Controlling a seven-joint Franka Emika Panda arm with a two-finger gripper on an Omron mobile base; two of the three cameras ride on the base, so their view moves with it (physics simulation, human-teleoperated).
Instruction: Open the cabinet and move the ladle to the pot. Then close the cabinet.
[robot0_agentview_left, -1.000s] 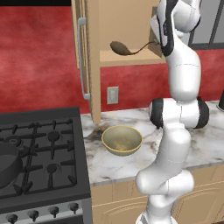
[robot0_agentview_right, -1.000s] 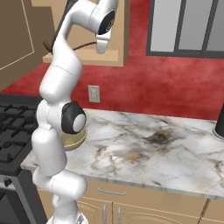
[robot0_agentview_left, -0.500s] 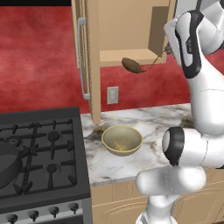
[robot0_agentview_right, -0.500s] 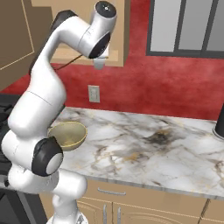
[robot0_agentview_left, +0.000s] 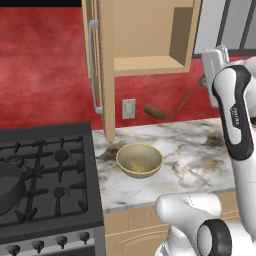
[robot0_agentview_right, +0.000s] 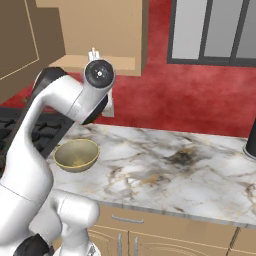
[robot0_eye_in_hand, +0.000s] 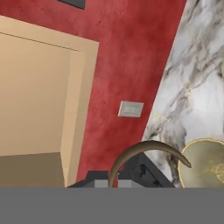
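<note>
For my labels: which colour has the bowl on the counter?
Yellowish tan; the bowl shows best in the left base view.

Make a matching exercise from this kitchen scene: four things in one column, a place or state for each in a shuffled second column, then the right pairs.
Things:
1. ladle
2. bowl
3. pot
4. cabinet door

Places or states:
A. on the stove, at the left edge of the left base view
B. swung open, handle facing left
C. held in the air in front of the red wall, above the counter
D. resting on the marble counter beside the stove

Pairs: 1-C, 2-D, 3-A, 4-B
</note>
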